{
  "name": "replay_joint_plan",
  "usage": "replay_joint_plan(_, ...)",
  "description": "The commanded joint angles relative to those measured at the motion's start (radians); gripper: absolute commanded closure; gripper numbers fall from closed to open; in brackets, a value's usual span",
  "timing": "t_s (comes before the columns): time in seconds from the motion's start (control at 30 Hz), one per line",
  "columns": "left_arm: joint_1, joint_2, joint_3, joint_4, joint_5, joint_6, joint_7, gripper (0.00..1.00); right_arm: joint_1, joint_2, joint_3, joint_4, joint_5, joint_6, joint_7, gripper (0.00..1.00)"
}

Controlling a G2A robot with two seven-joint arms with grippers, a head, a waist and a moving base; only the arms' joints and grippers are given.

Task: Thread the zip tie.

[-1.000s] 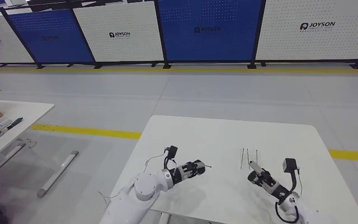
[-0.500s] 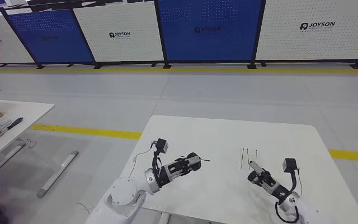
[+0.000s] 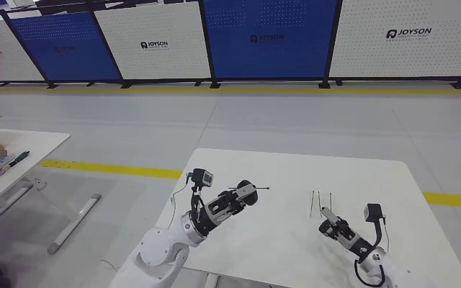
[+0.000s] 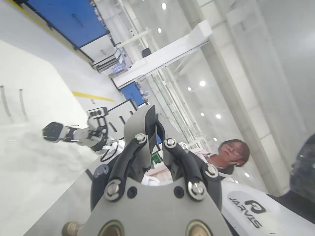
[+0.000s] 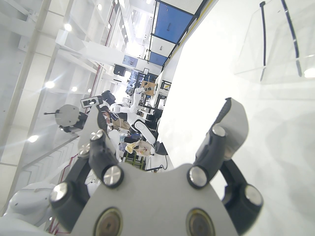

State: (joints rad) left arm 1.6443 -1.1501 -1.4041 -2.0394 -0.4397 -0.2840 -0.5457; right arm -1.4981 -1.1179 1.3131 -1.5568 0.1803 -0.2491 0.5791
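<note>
A thin black zip tie [image 3: 259, 188] is pinched in the left pincer [image 3: 247, 190] above the table [image 3: 288, 165], lying about level with its free length pointing to 3 o'clock. At its 3 o'clock, well apart, three spare ties [image 3: 330, 201] of the same black kind rest side by side on a clear sheet [image 5: 275, 57]. They are nearly parallel, running 12 to 6 o'clock with their square heads at the 12 o'clock end.

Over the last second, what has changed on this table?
The left gripper, jaws shut on a zip tie, has lifted higher over the table, its elbow swinging out to the robot's left; the tie still points toward the right gripper. That gripper, jaws open, and the spare zip ties near it stayed put.
</note>
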Motion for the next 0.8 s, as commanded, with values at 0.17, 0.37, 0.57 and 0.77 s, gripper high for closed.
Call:
replay_joint_plan(0.17,0.020,0.001,-0.009,-0.021,-0.028,-0.037,0.001,1.00,0.000,0.000,0.000,0.000,0.000,0.000,0.000,0.00)
replay_joint_plan(0.37,0.020,0.001,-0.009,-0.021,-0.028,-0.037,0.001,1.00,0.000,0.000,0.000,0.000,0.000,0.000,0.000,0.00)
replay_joint_plan(0.57,-0.001,0.001,0.031,0.012,0.083,0.009,0.009,1.00,0.000,0.000,0.000,0.000,0.000,0.000,0.000,0.00)
replay_joint_plan(0.77,-0.051,-0.003,0.121,0.124,0.131,0.087,-0.019,1.00,0.000,0.000,0.000,0.000,0.000,0.000,0.000,0.00)
